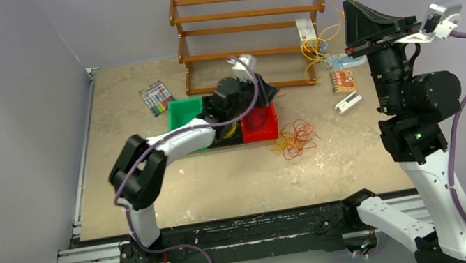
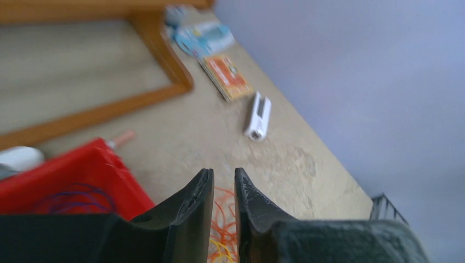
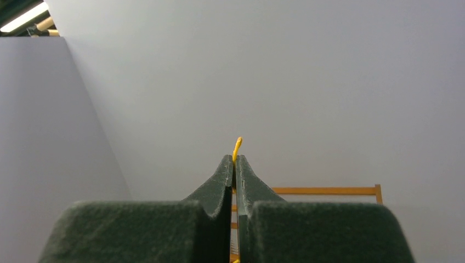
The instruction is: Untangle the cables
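Note:
A loose bunch of orange and yellow cables (image 1: 295,139) lies on the table right of the red bin (image 1: 261,127); it also shows in the left wrist view (image 2: 225,230). Dark purple cables (image 2: 71,200) lie in the red bin (image 2: 104,164). My left gripper (image 2: 224,175) hovers above the red bin's right edge with its jaws a narrow gap apart and nothing between them. My right gripper (image 3: 234,159) is raised high at the back right (image 1: 345,8), shut on a yellow cable (image 3: 236,146) that hangs in loops (image 1: 315,44) by the wooden rack.
A wooden rack (image 1: 249,30) stands at the back. A green bin (image 1: 183,113) and a black bin join the red one. A marker pack (image 1: 156,98), an orange card (image 1: 342,80) and a white device (image 1: 349,103) lie on the table.

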Controlling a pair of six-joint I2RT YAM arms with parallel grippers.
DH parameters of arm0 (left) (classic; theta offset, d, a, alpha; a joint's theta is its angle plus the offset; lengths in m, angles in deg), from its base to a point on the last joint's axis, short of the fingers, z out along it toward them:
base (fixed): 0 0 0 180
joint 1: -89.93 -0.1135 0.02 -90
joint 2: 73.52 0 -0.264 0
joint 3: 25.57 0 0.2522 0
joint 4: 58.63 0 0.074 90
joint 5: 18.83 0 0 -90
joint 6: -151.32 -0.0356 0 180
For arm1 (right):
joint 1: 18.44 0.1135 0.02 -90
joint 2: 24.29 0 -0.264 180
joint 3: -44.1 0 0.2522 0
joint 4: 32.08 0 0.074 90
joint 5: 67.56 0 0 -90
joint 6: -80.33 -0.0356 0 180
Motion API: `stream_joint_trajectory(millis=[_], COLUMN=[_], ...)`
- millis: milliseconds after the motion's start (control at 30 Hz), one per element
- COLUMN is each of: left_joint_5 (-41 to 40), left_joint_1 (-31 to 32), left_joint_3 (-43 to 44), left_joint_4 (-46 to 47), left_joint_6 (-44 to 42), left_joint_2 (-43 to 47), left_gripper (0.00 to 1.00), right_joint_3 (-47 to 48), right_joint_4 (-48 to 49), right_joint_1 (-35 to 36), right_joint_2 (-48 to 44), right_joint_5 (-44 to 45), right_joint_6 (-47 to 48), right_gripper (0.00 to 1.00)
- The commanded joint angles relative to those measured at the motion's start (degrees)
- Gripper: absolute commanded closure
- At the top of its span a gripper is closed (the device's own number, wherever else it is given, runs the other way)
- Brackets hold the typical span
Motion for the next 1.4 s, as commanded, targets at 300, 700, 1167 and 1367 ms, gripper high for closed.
stream_joint_trajectory(millis=[300, 700, 1167, 1367], left_joint_5=[-30.69, -33.75, -24.08, -25.71], left_joint_1=[-9.66, -21.38, -34.82, -34.97], left_joint_3=[-7.07, -5.36, -10.03, -10.42], left_joint_4=[-29.13, -48.48, -43.73, -44.18], left_joint_6=[-5.78, -13.02, -10.86, -11.55], left_joint_2=[30.10, 41.23, 40.22, 40.27], left_gripper=[0.80, 0.73, 0.73, 0.73], right_joint_3=[6.88, 9.97, 15.65, 15.84], right_joint_4=[-6.86, -3.78, -0.99, -0.21], right_joint_1=[-0.24, 7.09, 10.60, 11.05], right_joint_2=[14.25, 27.46, 40.45, 42.37], right_joint_5=[-19.77, -22.15, -26.75, -29.41], right_joint_6=[7.45, 8.04, 5.95, 4.62], right_gripper=[1.00, 1.00, 1.00, 1.00])
